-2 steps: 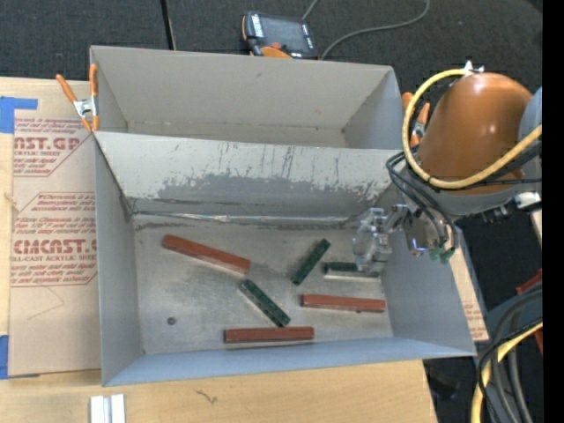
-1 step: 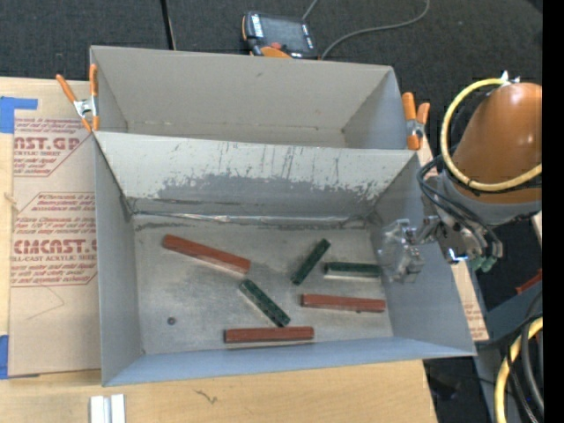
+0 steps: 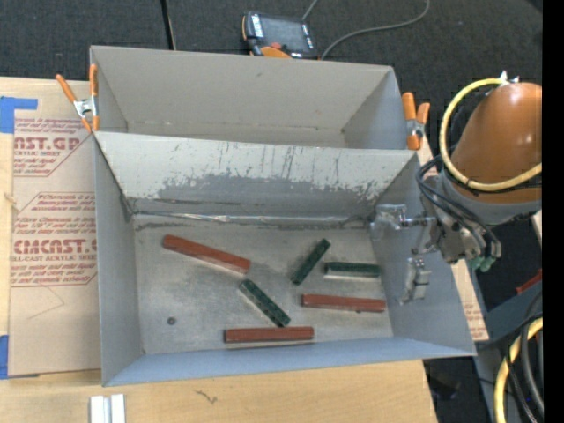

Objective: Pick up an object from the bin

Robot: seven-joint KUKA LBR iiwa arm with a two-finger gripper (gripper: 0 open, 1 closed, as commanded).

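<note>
the dark green bar (image 3: 352,270) lies flat near the right wall of the grey bin (image 3: 264,104), just beside the gripper (image 3: 414,276). i cannot tell whether the gripper is open or closed. a red-brown bar (image 3: 344,303) lies just in front, and the other 4 bars (image 3: 264,302) lie further left.

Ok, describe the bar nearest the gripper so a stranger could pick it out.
Start at the bin's right wall, where the gripper is. Just left of it, on the floor, lies a short dark green bar, level, above a red bar. The other two green bars are slanted; this one is not.
</note>
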